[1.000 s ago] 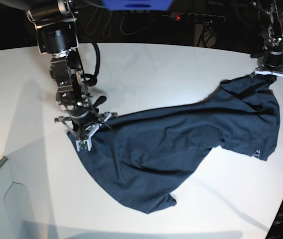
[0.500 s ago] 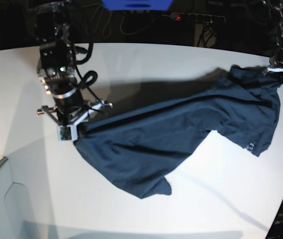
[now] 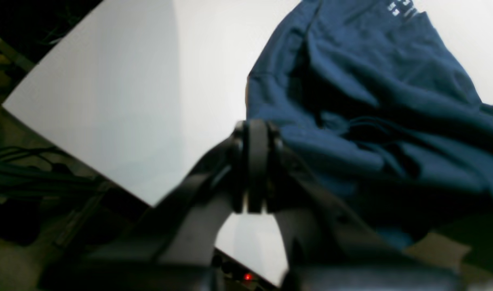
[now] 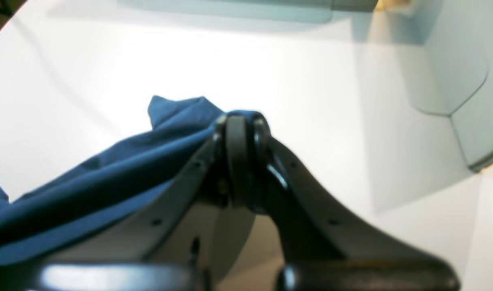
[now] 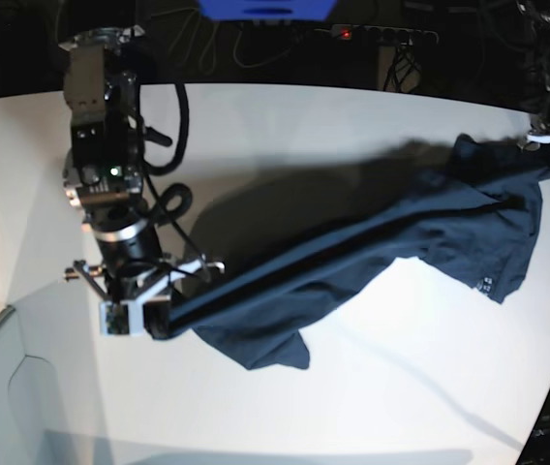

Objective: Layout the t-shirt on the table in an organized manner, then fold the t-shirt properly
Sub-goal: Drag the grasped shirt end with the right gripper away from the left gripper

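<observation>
The dark navy t-shirt (image 5: 401, 242) hangs stretched in a taut band between my two grippers, above the white table (image 5: 304, 126), which carries its shadow. At the view's left, my right gripper (image 5: 154, 325) is shut on one end of the shirt; in the right wrist view its fingertips (image 4: 240, 121) pinch blue cloth (image 4: 109, 169). My left gripper (image 5: 546, 145) at the far right edge is shut on the other end. The left wrist view shows its jaws (image 3: 256, 133) closed on a fold of the shirt (image 3: 371, 81), with the white label mark (image 3: 400, 6) beyond.
A power strip with a red light (image 5: 372, 34) and cables lie behind the table's far edge. A blue object (image 5: 265, 8) sits at top centre. A pale grey panel (image 5: 4, 387) borders the front left. The table's curved edge runs close to the left gripper.
The left gripper has stayed nearly in place and the right gripper has risen, pulling the shirt up off the table into a tight band. The loose lower part has drawn in.
</observation>
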Motion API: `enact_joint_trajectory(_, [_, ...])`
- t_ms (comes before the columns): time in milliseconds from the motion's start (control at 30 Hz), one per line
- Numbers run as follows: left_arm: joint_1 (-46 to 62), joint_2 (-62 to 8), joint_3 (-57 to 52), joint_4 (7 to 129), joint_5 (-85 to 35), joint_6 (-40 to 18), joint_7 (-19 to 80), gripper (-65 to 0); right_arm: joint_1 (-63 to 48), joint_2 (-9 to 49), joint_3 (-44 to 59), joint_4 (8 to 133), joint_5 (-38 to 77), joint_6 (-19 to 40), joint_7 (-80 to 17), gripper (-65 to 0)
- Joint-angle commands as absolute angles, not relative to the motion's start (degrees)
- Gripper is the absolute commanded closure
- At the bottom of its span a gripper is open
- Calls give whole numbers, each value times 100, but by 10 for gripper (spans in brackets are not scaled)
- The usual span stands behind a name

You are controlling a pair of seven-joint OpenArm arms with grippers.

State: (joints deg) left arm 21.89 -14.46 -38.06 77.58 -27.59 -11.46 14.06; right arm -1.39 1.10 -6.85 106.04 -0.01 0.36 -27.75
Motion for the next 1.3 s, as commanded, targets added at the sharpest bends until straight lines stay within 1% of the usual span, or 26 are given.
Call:
enact_joint_trajectory(0, [2237,-1543,-3855,7758,-2686,-1156,1279,-1,110,119,-673,10712,-22,40,-2545,0])
enact_joint_trajectory(100, [2246,-1604,-3855,7688,-2316,-1165,1253,-1,567,119,-681,10598,-13,40,-2545,0])
enact_joint_trajectory(200, [2246,-1604,-3855,7635,-2097,-1165,1244,-1,1103,31,-699,10211,-13,40,-2492,0])
enact_joint_trajectory(267, [2246,-1604,-3864,7635,-2009,-1165,1244,-1,1543,-66,-673,9824,-13,40,-2484,0])
enact_joint_trajectory(467, [2255,-1640,-3864,7688,-1895,-1165,1244,-1,2782,-84,-681,8338,-13,40,-2457,0])
enact_joint_trajectory(600, [2246,-1648,-3864,7697,-1895,-1165,1244,-1,3459,-66,-673,7371,-13,31,-1842,0])
enact_joint_trajectory(900, [2255,-1648,-3864,7662,-1895,-1165,1244,-1,4620,-66,-673,5235,-13,4,-822,0])
enact_joint_trajectory(1067, [2255,-1648,-3864,7653,-1895,-1165,1244,-1,5200,-66,-673,3925,-13,4,-523,-2])
enact_joint_trajectory(1133, [2316,-1648,-3864,7697,-1895,-1165,1244,-1,5305,-66,-673,3600,-13,4,-453,-58])
enact_joint_trajectory(1233, [2325,-1640,-3864,7705,-1895,-1165,1244,-1,5305,-57,-673,3547,-13,4,-171,-180])
enact_joint_trajectory(1267, [2325,-1640,-3864,7705,-1895,-1165,1244,-1,5297,-57,-673,3547,-13,4,-40,-231])
